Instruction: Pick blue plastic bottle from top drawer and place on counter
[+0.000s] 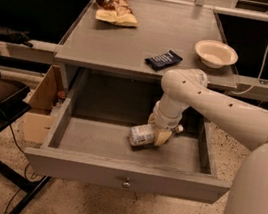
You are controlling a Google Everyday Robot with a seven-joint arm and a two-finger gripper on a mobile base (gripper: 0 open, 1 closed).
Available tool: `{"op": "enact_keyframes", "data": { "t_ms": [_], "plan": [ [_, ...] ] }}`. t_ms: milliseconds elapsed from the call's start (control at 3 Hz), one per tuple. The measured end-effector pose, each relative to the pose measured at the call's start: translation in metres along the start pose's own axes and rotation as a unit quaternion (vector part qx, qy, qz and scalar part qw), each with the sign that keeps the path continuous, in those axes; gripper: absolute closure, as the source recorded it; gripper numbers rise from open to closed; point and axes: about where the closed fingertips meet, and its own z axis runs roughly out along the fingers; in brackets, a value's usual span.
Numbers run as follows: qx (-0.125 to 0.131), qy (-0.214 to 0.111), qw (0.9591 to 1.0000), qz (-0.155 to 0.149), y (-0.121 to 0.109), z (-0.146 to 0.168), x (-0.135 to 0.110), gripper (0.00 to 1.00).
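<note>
My claw: my claw (164, 135) is down inside the drawer, right of its middle, around the middle of the bottle.
Claw state: it is partly open around the bottle, but I cannot tell whether it is pinching, because my own wrist covers the place where it meets the bottle.
My arm: my arm (215, 104) comes in from the right, passes in front of the surface's front edge, bends at the elbow and drops down into the drawer.
Bottle: the bottle (141, 135) lies on its side on the drawer floor near the middle. Its pale label faces up and its length runs roughly left to right.
Drawer: the grey drawer (113, 172) stands pulled out below the surface, with a small round knob (126, 182) at the centre of its front panel.
Surface: the grey surface (134, 41) sits above the drawer and carries three things, well apart from each other.
Packet: a flat dark blue packet (163, 59) lies near the front edge of the surface, just left of my elbow.
Bowl: a pale bowl (216, 53) stands upright near the right edge.
Chip bag: a crumpled bag (114, 7) lies at the back left.
Box: a cardboard box (41, 102) stands on the floor just beside the drawer's left wall.
Floor: the floor (107, 211) is speckled stone.
</note>
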Motion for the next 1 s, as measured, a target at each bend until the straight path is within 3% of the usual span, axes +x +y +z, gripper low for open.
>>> {"op": "enact_keyframes", "data": {
  "t_ms": [333,667,1000],
  "plan": [
    [0.023,0.021,0.9995,-0.001,0.016,-0.03,-0.006,0.95],
    [0.062,0.077,0.995,-0.011,0.055,-0.082,-0.022,1.0],
    [0.087,0.159,0.9822,-0.049,0.085,-0.145,-0.037,1.0]
  ]
}}
